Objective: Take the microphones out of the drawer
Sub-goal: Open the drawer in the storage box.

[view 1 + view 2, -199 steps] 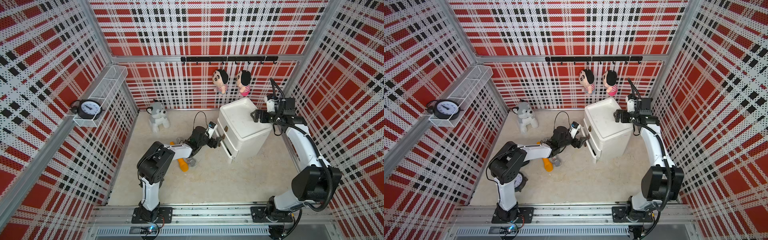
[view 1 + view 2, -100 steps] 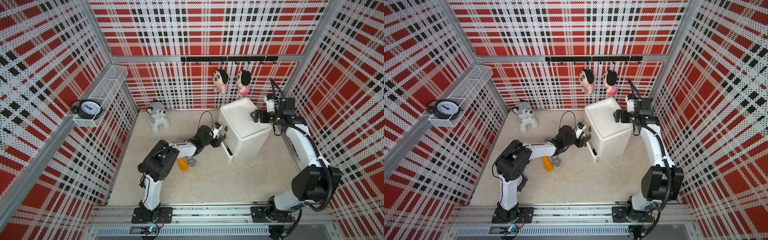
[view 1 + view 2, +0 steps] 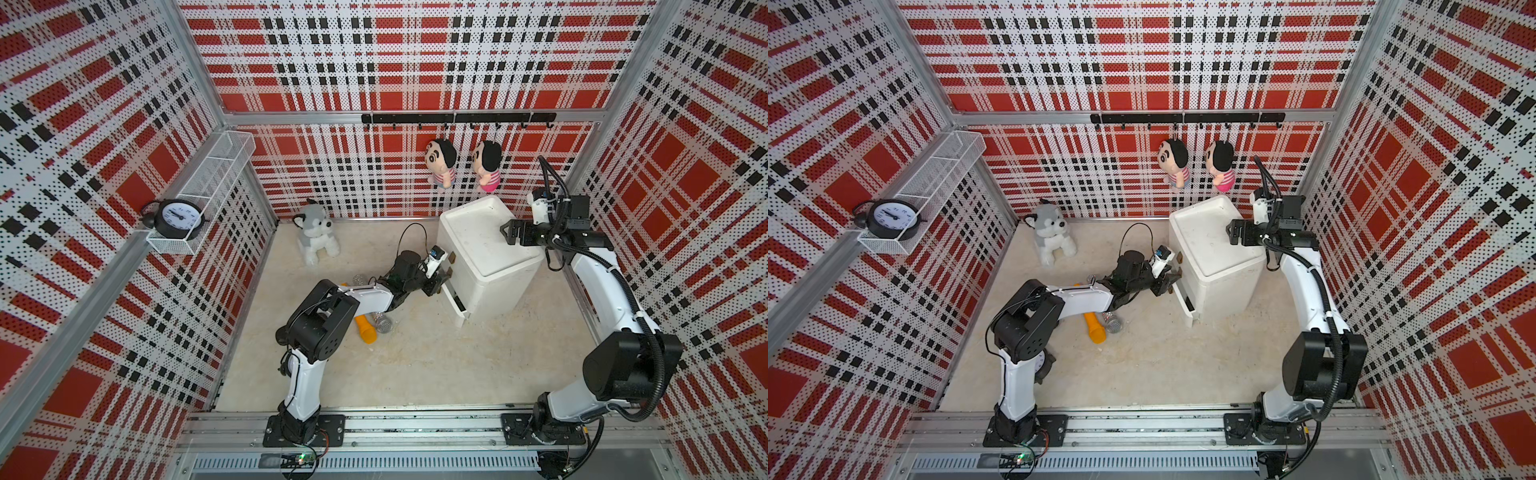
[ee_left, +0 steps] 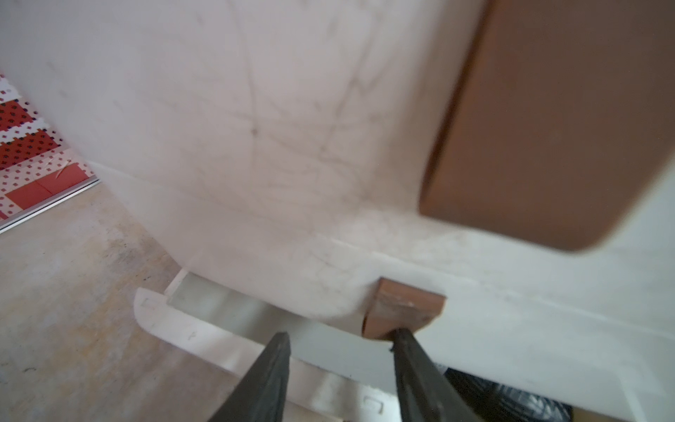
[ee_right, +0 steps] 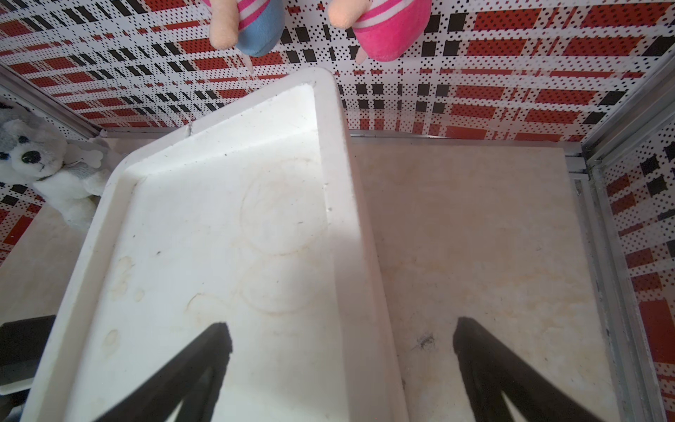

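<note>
Two changes show in both top views. The left claw (image 3: pixel 438 283) was already at the cabinet's front a second ago and has edged a little further in, and its jaws stand narrower than they did. The drawer (image 3: pixel 457 306) just below the claw pokes out a little. A mic (image 3: pixel 365 332) with an orange grip and mesh head lies on the floor well behind the claw, under the forearm. No mic shows inside the drawer from up here. The right claw (image 3: pixel 508 233) hangs over the cabinet top, unmoved.

On the left wrist view the jaws are half shut with a clear gap between them, clamping nothing. A small brown handle (image 4: pixel 401 308) sits just ahead of the tips, off toward one finger, which touches its lower corner. The drawer front juts out beneath the tips, its slot open but narrow. A dark shape at the picture's edge is too blurred to name.

On the right wrist view the jaws are spread wide and empty, straddling the cabinet's top edge.

The closing-in has pushed the pulled-out drawer at the claw shut. With the handle off-centre, the pinch may slip. Whether the floor mic is the wanted one, I cannot tell.
</note>
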Motion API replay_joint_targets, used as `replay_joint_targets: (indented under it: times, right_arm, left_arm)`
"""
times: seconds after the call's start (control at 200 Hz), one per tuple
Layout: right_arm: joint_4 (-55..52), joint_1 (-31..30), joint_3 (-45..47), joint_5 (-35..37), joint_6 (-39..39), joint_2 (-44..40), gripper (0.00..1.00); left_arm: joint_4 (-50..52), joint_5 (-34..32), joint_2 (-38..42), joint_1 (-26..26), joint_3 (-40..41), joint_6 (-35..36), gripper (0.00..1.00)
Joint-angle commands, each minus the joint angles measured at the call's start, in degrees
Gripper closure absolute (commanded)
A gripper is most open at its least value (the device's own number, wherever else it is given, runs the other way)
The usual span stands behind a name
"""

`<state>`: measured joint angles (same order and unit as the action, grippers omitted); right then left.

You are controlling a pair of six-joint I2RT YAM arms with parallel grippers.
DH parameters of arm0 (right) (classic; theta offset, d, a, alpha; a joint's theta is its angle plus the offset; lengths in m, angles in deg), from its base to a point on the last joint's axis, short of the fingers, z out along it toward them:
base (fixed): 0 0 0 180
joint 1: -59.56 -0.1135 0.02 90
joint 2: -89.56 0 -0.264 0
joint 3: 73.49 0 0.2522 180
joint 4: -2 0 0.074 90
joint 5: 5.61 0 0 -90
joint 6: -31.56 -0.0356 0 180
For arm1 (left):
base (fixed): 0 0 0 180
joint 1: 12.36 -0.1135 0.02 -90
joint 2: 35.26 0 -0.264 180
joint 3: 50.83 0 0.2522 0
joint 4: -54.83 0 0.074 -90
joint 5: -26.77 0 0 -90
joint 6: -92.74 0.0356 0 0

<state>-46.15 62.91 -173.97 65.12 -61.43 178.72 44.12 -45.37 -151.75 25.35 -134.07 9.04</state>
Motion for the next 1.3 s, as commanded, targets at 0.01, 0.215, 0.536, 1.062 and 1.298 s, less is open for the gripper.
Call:
replay_joint_targets:
  times: [0.01, 0.215, 0.536, 1.062, 1.298]
  right_arm:
    - [-5.9, -1.3, 1.0, -1.4, 0.3, 2.7, 0.0]
    - [-5.9, -1.6, 1.2, -1.3, 0.3, 2.9, 0.0]
    - [-5.8, -1.8, 1.5, -1.3, 0.5, 2.7, 0.0]
    - [-5.9, -2.0, 1.6, -1.1, 0.7, 2.3, 0.0]
    - [-6.0, -2.2, 1.7, -1.0, 0.9, 2.4, 0.0]
  left_arm:
    - [-1.5, 4.9, -1.6, 0.6, -1.3, 0.0, 0.49]
    - [-1.4, 7.7, -1.5, 0.7, -1.1, -0.1, 0.49]
    - [-2.7, 6.2, -0.7, 0.6, 0.1, -0.1, 0.48]
    - [-6.4, 10.7, -0.7, -0.4, -0.8, -0.9, 0.74]
    - [-6.6, 8.7, 0.1, -0.4, -0.3, -1.1, 0.88]
